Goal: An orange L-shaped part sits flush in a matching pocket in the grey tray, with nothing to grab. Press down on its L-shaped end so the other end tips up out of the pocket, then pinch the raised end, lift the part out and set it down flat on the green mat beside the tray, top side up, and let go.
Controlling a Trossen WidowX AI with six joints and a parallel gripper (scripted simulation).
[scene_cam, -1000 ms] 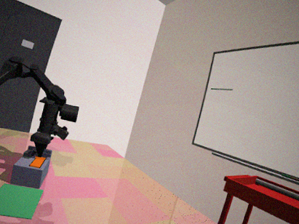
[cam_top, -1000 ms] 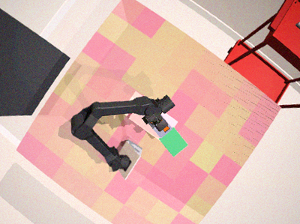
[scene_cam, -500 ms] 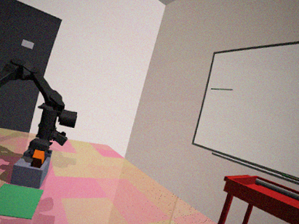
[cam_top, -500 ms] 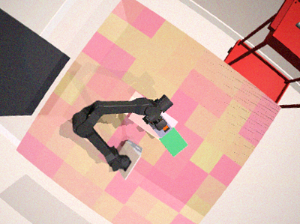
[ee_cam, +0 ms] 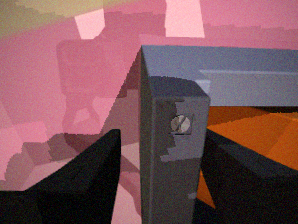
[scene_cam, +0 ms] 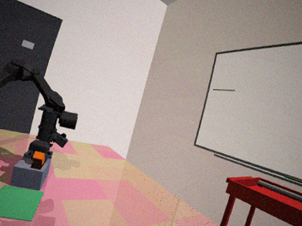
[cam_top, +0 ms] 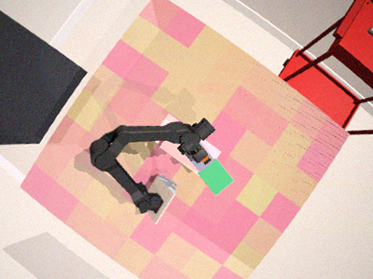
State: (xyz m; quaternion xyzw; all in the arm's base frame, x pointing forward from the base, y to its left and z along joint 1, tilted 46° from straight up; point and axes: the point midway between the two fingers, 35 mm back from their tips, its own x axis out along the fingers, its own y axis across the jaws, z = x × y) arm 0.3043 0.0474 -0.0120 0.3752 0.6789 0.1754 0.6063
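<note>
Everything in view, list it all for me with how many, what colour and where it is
Tray: one, grey, on the checkered floor, under the gripper.
L-shaped part: one, orange, in the tray's pocket, one end tipped up above the rim.
Mat: one, green, flat beside the tray, nothing on it.
Floor covering: one, pink and tan checks, under the whole setup.
Table: one, red, by the whiteboard wall, with a grey cylinder on top.
Whiteboard: one, white with dark frame, on the right wall.
Panel: one, dark, on the back wall.
Arm: one, black, reaching over the tray.
Gripper: one, black, fingers part open, down at the tray, holding nothing.
</note>
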